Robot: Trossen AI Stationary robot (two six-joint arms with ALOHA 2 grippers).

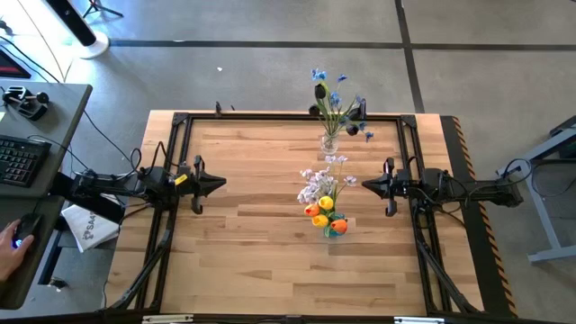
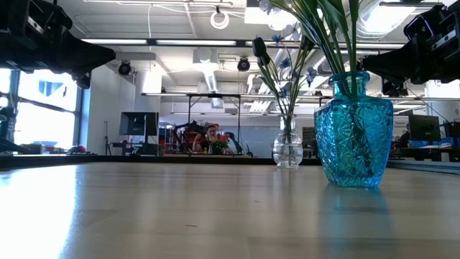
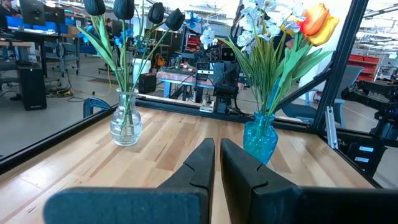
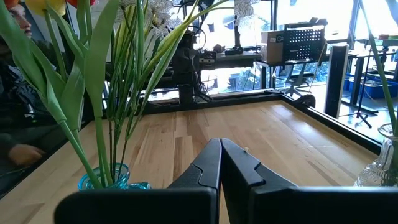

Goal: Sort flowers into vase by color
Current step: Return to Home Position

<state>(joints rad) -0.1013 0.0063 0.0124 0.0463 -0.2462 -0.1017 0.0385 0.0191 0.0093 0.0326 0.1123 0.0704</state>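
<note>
Table (image 1: 270, 270): pale wood planks with a dark frame around them. One arm at each side, level with the other. Left pincer (image 1: 220, 184) hangs over the table's left part, pointing inward. Its wrist view shows the fingers narrow, only a sliver between them, nothing held. Right pincer (image 1: 364, 186) mirrors it. Its wrist view shows the fingertips meeting, also empty.

All flowers (image 1: 324, 202) in view stand in two vases.

Nearest: blue vase (image 2: 353, 129), upright, between the pincers and toward the front.
- The low view gives its cut-glass pattern but crops the blooms.
- The high view supplies them: yellow and orange-red heads (image 1: 326, 214), with lilac-white sprays (image 1: 317, 187) behind.

Farther: clear vase (image 1: 330, 142), upright near the rear edge, well apart from the blue one.
- It holds blue blossoms (image 1: 337, 97) and near-black tulips (image 3: 124, 7).
- The dark heads read best in the left wrist view.
- The right wrist view catches only the vase's edge.

Beyond the table:
- Only the high view shows a side desk with a keyboard (image 1: 20, 160) and a person's hand (image 1: 13, 241) on a mouse.
- The low view shows a long workshop hall.
</note>
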